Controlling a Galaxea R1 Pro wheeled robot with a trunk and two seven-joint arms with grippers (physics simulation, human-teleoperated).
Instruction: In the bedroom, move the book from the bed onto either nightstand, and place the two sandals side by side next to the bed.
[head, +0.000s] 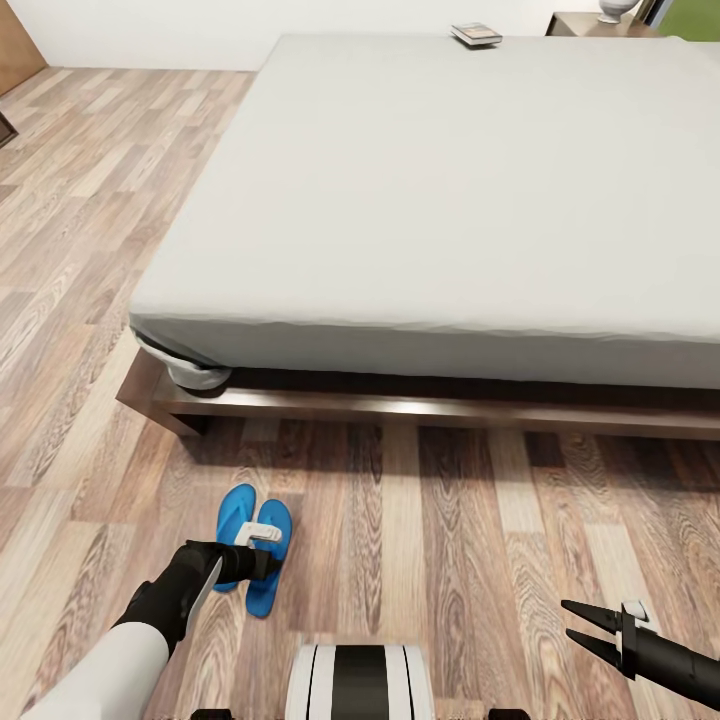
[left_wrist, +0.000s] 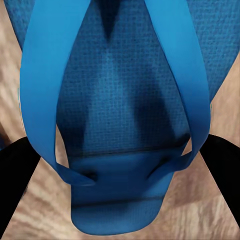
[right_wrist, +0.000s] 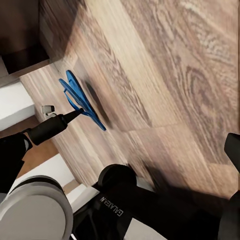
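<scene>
One sandal lies on the wood-plank floor (head: 420, 520) and the other is held just above it near the corner of the bed (head: 430, 200), whose smooth grey cover sits on a dark wooden frame. The left gripper (head: 262, 553) is down over the nearer sandal; the left wrist view shows its woven blue footbed (left_wrist: 125, 100) and glossy straps up close, with 1 dark finger (left_wrist: 15, 175) on each side, gripping the sandal. The right gripper (head: 585, 625) hovers above the bare floor, its 2 pointed fingers apart and empty. The book (head: 476, 34) lies flat at the mattress's far edge, close to a nightstand (head: 580, 22).
</scene>
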